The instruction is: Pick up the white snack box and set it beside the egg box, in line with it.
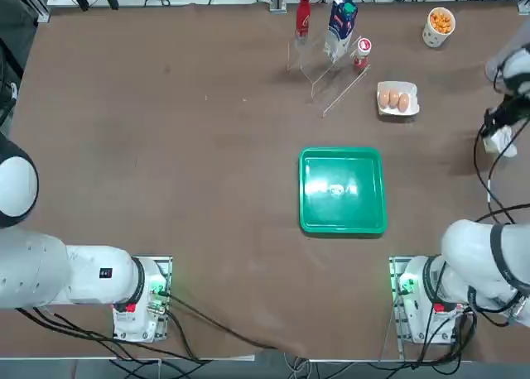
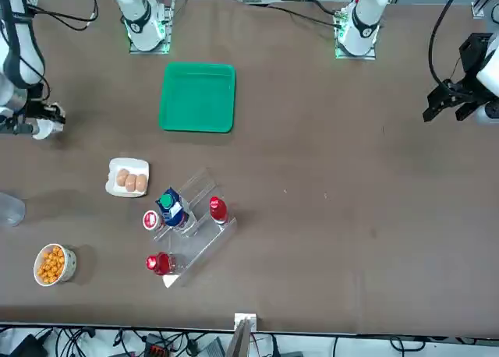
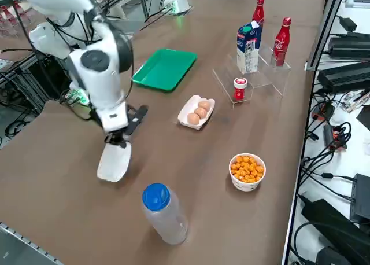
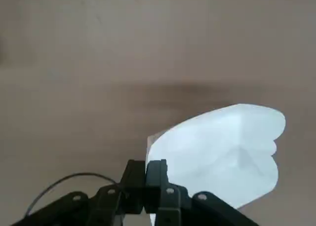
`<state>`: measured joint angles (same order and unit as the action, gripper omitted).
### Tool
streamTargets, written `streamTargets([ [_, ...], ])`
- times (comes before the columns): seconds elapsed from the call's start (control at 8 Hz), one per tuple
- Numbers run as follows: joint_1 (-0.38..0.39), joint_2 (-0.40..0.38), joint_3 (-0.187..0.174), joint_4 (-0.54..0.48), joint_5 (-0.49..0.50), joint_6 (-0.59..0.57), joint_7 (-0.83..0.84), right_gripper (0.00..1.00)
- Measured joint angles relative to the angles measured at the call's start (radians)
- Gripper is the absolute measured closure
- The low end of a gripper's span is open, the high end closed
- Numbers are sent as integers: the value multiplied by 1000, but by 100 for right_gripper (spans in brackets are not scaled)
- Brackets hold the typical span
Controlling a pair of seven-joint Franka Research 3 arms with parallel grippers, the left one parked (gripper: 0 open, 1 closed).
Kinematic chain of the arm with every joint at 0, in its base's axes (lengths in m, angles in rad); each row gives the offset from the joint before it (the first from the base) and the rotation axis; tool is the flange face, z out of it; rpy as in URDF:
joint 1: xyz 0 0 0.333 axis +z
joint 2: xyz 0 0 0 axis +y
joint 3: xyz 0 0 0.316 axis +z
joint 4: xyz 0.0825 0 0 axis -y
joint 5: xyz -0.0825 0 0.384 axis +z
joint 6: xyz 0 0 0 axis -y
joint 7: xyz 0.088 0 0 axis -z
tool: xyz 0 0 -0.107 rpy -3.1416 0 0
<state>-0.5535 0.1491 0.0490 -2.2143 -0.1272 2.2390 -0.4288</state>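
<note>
1. Pinching the white snack box point(image 3: 113, 161) by its edge, right gripper point(image 3: 118, 139) fingers point(image 4: 157, 174) pressed almost together.
2. Hanging apparently clear of the table point(image 3: 69, 178), well apart from the egg box point(image 3: 196, 111).

Overhead, front and side views share the table point(image 1: 166, 189); wrist camera close.
</note>
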Motion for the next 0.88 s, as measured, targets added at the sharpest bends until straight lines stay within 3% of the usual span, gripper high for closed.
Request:
streamTargets([
  [0.25, 170, 4, 5, 93, 0, -43, 163, 98],
  [0.5, 312, 66, 8, 175, 0, -48, 282, 98],
  [0.88, 346, 287, 3, 372, -19, -48, 345, 98],
])
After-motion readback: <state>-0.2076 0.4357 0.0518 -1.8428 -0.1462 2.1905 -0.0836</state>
